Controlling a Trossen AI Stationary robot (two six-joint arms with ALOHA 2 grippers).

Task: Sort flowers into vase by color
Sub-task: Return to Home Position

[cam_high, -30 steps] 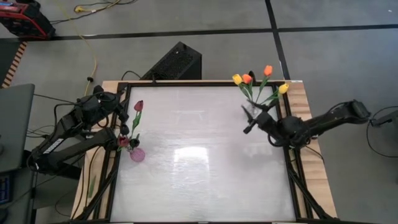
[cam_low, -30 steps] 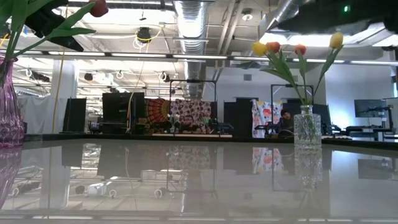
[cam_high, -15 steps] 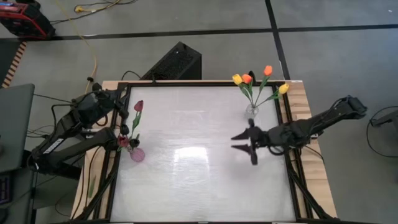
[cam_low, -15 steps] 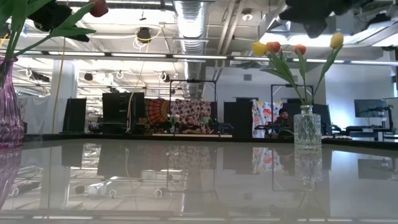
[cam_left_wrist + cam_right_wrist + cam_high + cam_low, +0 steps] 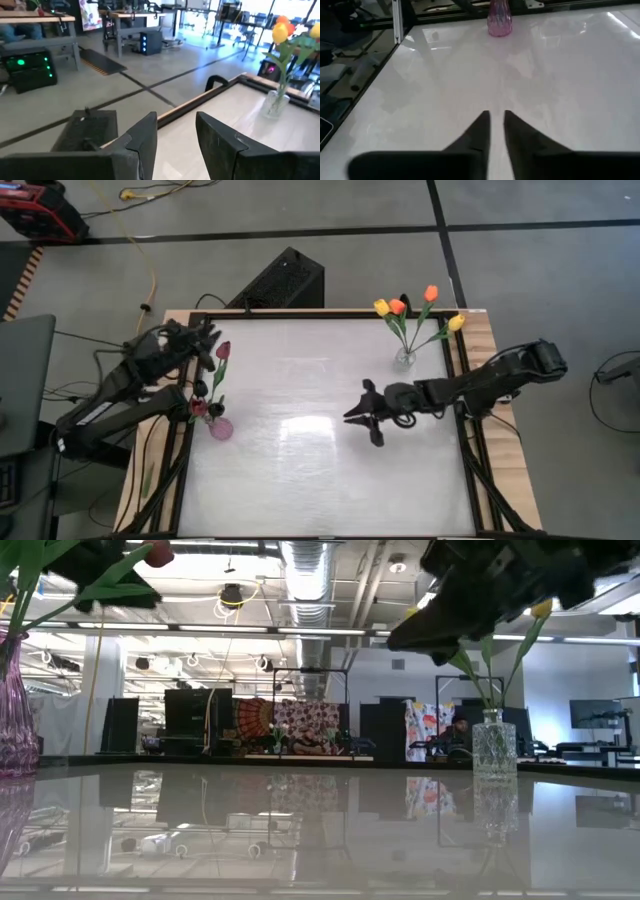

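High view: our right gripper (image 5: 358,418), empty and barely parted, hangs over the table (image 5: 300,480) near the clear vase (image 5: 404,358) of yellow and orange tulips (image 5: 398,307); swinging home we could clip it. Our left gripper (image 5: 205,340), released, hovers beside the maroon tulip (image 5: 222,350).

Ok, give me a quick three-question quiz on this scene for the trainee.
1. True or false: the pink vase holds a yellow tulip.
2. What stands in the clear vase? A maroon only; B yellow tulips and orange tulips; C all three colours.
3. Fill in: the right end effector hovers over the ___.
Key: 1 false, it holds a maroon tulip; 2 B; 3 table.
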